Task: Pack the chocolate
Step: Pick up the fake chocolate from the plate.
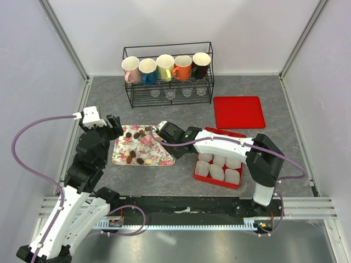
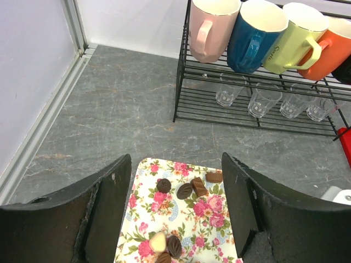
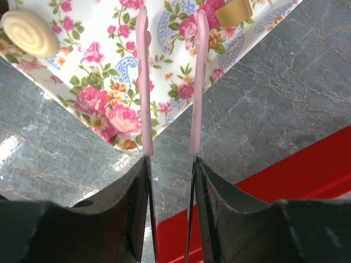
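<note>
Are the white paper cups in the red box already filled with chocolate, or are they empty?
Empty, as far as the overhead view shows. The paper cups in the red box look plain white, and every visible chocolate lies on the floral tray.

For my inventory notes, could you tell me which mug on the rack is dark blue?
The blue mug, second from the left, between the pink mug and the yellow-green mug.

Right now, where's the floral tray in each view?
Top external: floral tray left of centre, between the two arms, chocolates on it.
Left wrist: bottom centre, between that camera's own fingers.
Right wrist: upper left, one corner pointing down beside the pink tongs.
Shared landmark: the grey stone tabletop around the tray shows in all three.
</note>
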Available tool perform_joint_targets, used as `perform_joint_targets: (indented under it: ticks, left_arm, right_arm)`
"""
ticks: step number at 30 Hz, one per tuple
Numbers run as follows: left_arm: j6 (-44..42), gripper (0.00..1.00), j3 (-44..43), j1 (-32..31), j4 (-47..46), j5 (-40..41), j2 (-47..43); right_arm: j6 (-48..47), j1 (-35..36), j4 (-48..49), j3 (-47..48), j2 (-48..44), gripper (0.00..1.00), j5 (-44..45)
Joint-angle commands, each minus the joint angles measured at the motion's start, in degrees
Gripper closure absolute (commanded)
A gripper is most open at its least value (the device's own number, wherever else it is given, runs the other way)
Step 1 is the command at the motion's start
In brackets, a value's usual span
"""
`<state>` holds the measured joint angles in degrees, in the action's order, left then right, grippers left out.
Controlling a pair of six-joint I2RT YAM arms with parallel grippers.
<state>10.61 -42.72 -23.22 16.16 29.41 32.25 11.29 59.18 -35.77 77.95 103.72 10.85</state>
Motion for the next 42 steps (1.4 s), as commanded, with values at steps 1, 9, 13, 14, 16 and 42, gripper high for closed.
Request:
perform_joint_targets:
  ticks: [1,9,13,14,16,42]
  left_arm:
    - [1.08,0.26,0.09,0.28,-1.49,-0.23,0.01]
    - [1.08,0.26,0.18,0.28,-1.57,-0.23,-0.08]
    - [1.08,0.26,0.18,0.28,-1.49,-0.14,0.01]
    - [1.08,0.26,0.18,0.28,-1.57,-0.23,0.01]
    - [1.08,0.26,0.09,0.28,-1.49,-0.23,0.01]
    - [0.99,0.26,0.18,0.2,-1.49,-0.14,0.01]
  right_arm:
    - [1.8,-0.38,2.37,3.17,1.13,0.56,1.28]
    - [1.54,-0.64,3.51,4.31,3.41,0.55,1.28]
    - [1.28,-0.82,3.69,5.1,4.38,0.52,1.54]
    - [1.37,-0.82,3.69,5.19,4.73,0.52,1.8]
    - [1.19,-0.91,4.04,5.28,4.91,0.52,2.07]
    - [-0.65,-0.99,4.04,8.62,8.95,0.73,2.95]
